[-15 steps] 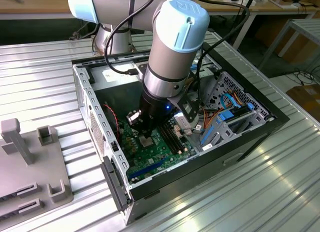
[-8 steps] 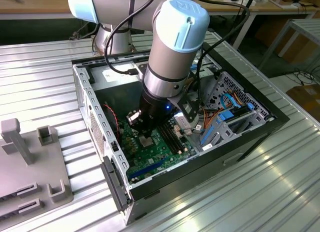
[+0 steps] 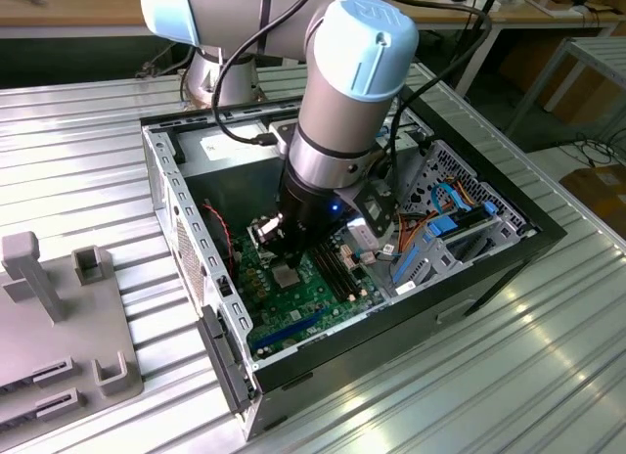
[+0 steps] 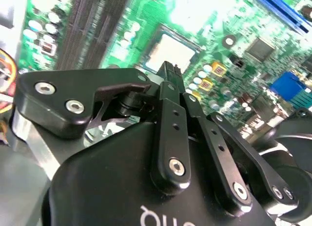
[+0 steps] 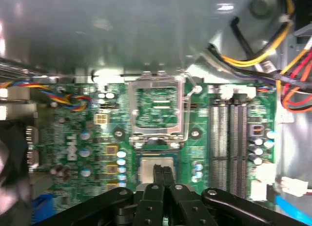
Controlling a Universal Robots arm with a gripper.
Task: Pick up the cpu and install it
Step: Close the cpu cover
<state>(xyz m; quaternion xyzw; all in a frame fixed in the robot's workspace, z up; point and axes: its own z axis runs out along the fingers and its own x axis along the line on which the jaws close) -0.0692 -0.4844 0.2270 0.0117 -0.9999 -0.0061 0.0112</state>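
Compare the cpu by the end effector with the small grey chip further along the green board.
The cpu is clearly larger than the grey chip. The cpu is bright silver; the grey chip is darker and duller. The cpu lies within a dark socket frame; the grey chip sits on bare motherboard. The end effector is right by the cpu, well away from the grey chip. Both are flat squares.

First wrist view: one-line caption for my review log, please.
Shut claw over the cpu lying flat on the board, retention frame open.
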